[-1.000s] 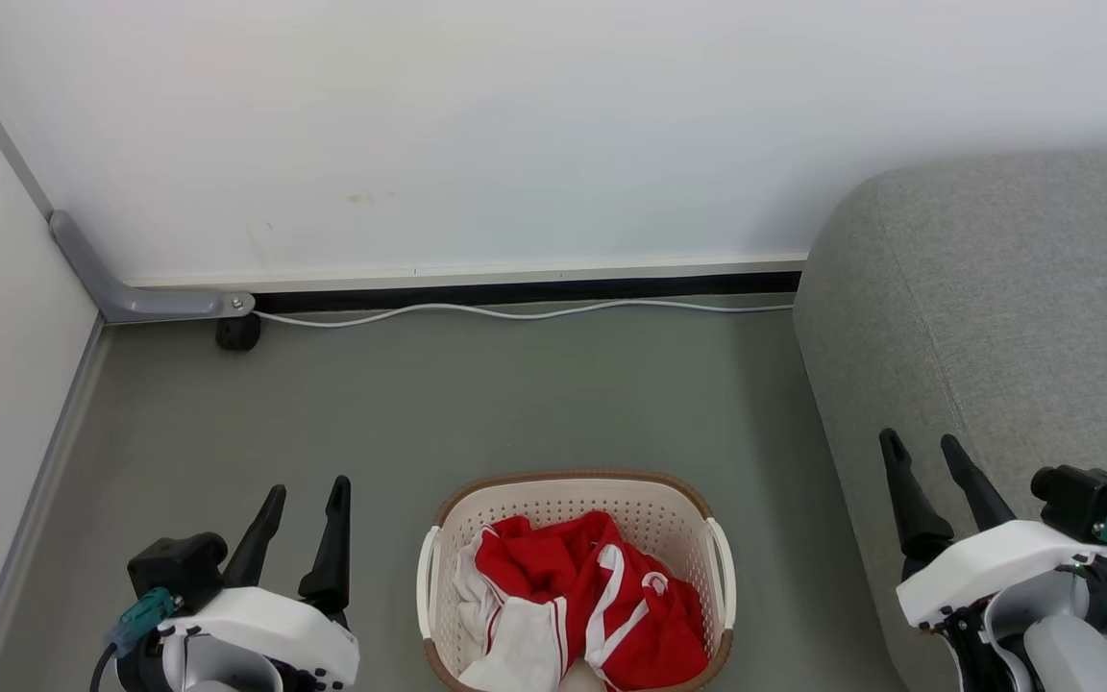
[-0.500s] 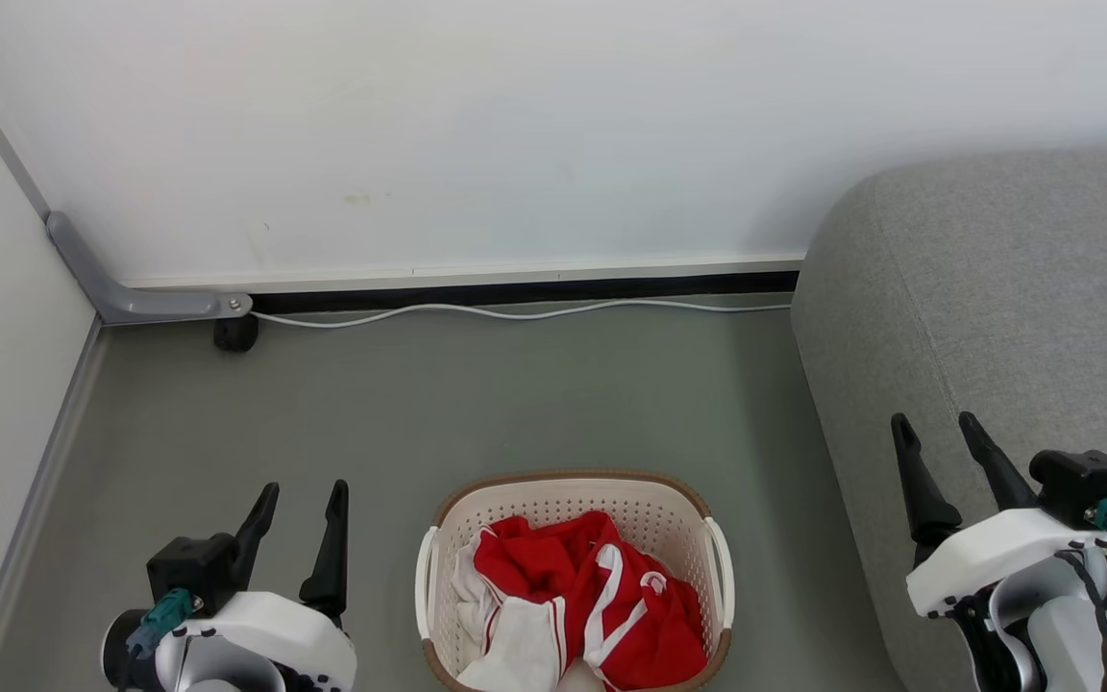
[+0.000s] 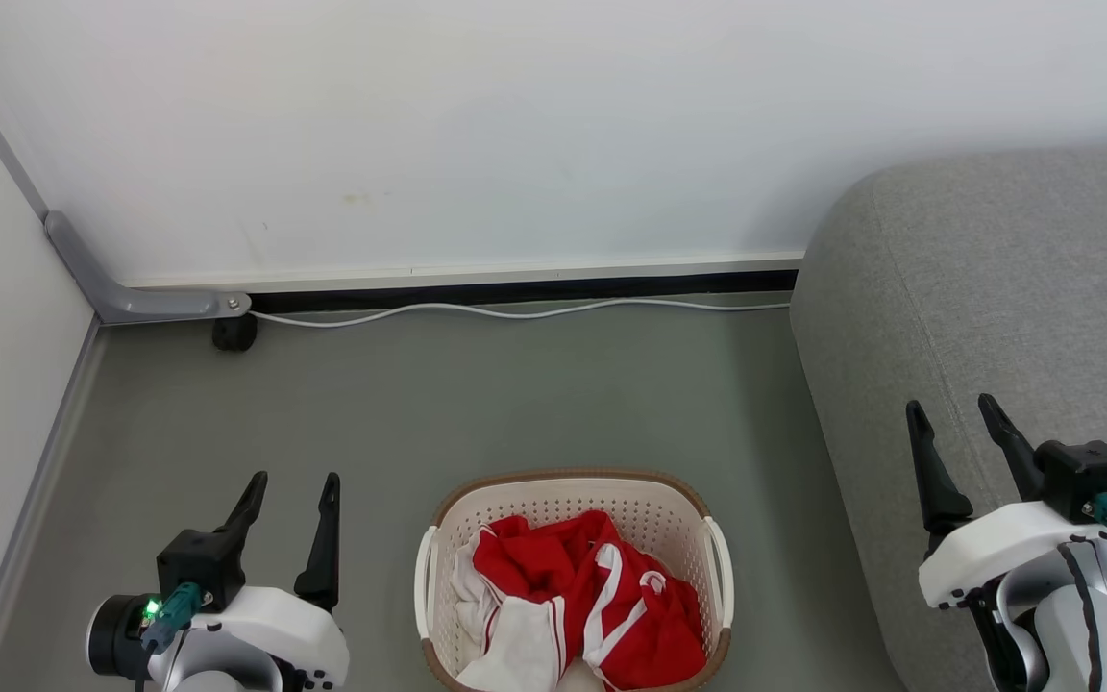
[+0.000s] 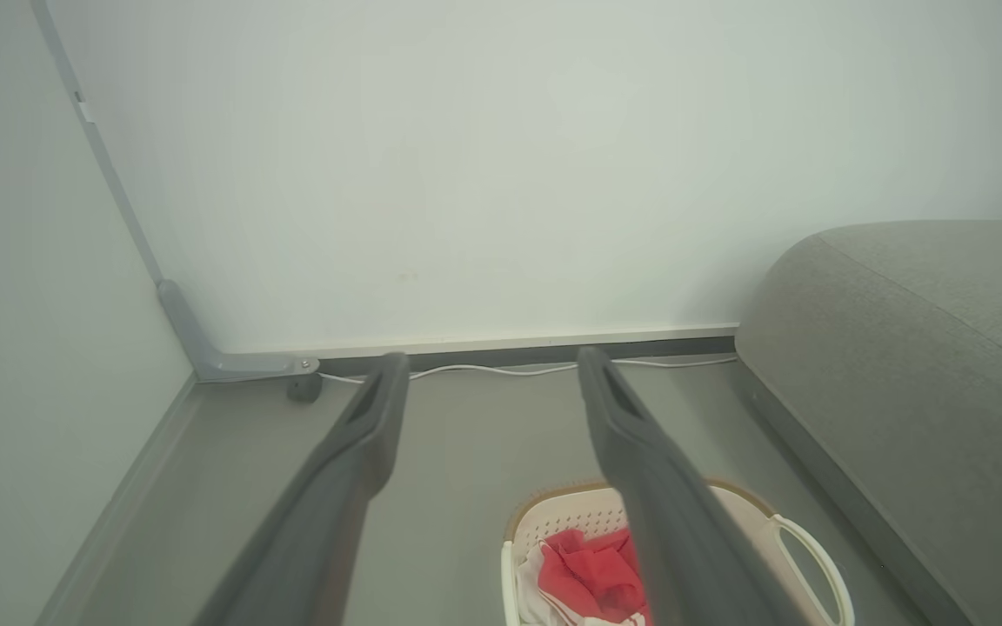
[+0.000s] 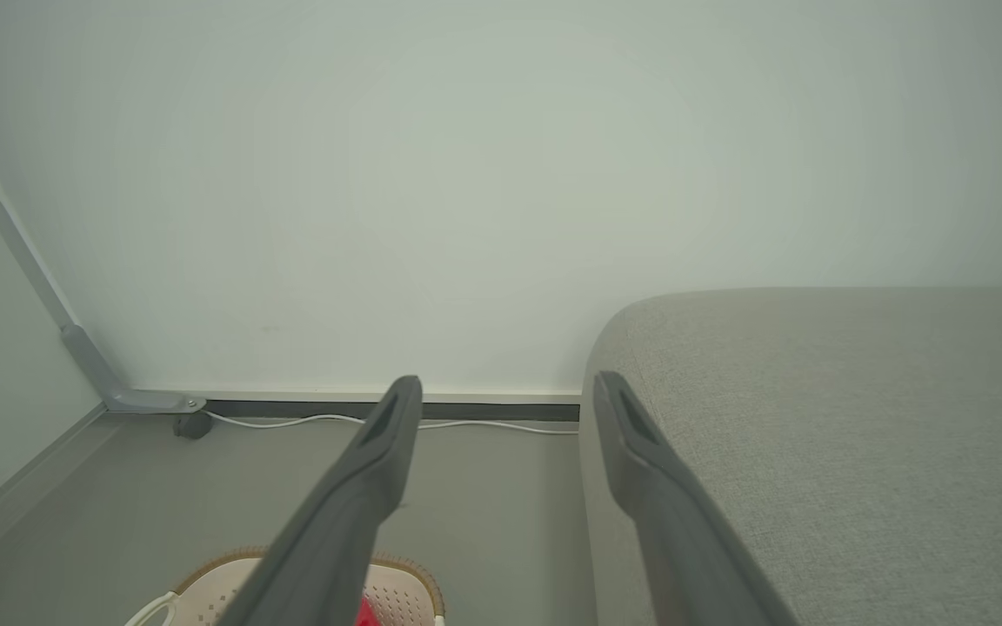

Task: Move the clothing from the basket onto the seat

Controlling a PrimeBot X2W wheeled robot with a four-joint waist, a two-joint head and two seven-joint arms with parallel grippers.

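At 7 o'clock in the head view, left gripper (image 3: pixel 293 479): fingers toward 12, spread wide, empty. At 6 o'clock, basket (image 3: pixel 573 476) on the floor, handles at 9 and 3, near end cropped, long axis indeterminate; clothing (image 3: pixel 592 577) heaped inside. At 4 o'clock, right gripper (image 3: pixel 952 406), likewise wide and empty, seen against the seat (image 3: pixel 1015 288).
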